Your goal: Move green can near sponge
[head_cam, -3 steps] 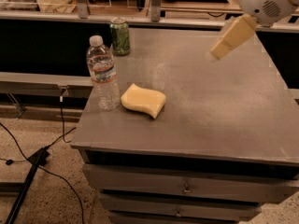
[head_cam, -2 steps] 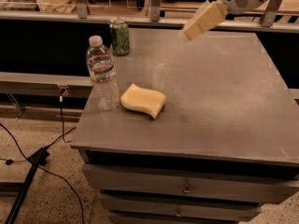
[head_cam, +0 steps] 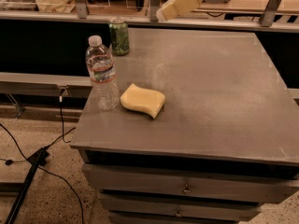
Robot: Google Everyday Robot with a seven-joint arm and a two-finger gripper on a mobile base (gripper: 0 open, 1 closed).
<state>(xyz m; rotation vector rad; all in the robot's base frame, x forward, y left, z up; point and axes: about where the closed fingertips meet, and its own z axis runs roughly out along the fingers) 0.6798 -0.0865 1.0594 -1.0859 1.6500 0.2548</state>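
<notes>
The green can (head_cam: 119, 36) stands upright at the far left corner of the grey table (head_cam: 210, 92). The pale yellow wavy sponge (head_cam: 143, 100) lies flat near the table's left front, well in front of the can. My gripper (head_cam: 163, 15) hangs in the air at the top of the view, above the table's far edge, to the right of the can and higher than it. It touches nothing.
A clear plastic water bottle (head_cam: 102, 73) with a white cap stands at the table's left edge, just left of the sponge. Drawers (head_cam: 187, 189) sit under the tabletop. Cables (head_cam: 56, 139) lie on the floor at the left. A shelf rail runs behind the table.
My gripper has moved left and up along the far side of the table, from the right toward the can. The can, bottle and sponge have not moved.
</notes>
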